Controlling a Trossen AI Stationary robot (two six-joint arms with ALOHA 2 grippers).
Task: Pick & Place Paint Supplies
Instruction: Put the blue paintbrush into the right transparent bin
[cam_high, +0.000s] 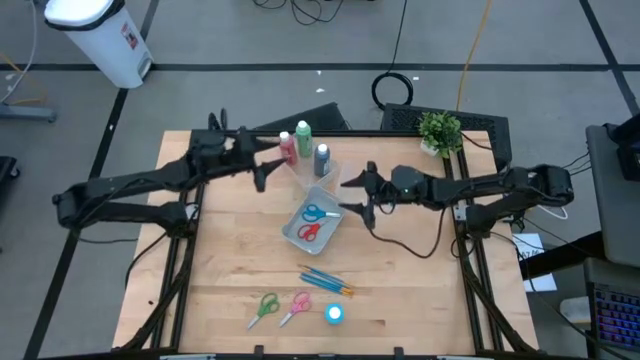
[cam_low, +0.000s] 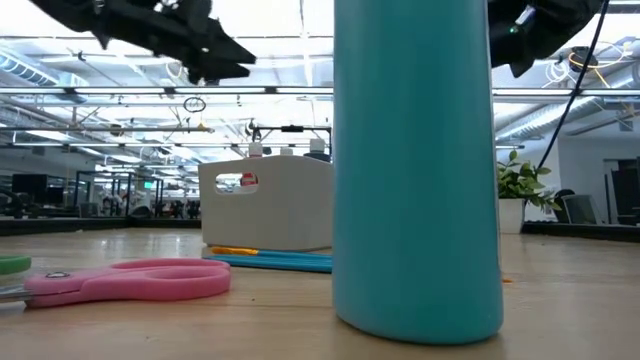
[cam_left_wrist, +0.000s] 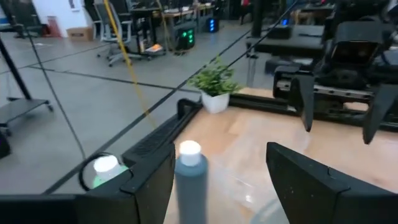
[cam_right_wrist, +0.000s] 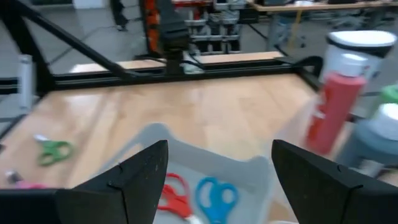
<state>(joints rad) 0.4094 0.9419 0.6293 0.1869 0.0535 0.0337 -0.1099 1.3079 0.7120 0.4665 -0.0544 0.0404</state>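
Both claws are wide open and holding nothing: left gripper (cam_high: 262, 170) sits by the bottles (cam_high: 303, 148) near the table's (cam_high: 220, 270) far edge, right gripper (cam_high: 357, 196) just beside the tub (cam_high: 288, 232). Red and blue scissors (cam_high: 311, 222) are in that tub mid-table; brushes (cam_high: 325, 281), green and pink scissors (cam_high: 279, 308) and the light blue bottle (cam_high: 334, 314) lie near the front edge.

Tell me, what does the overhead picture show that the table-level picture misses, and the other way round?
Only the overhead view shows the red-handled scissors and blue-handled scissors lying in the clear plastic tub. Only the table-level view shows the room's ceiling lights and the tub's white-looking side wall. Both share the pink-handled scissors, the thin blue brushes, the light blue bottle and the small green potted plant.
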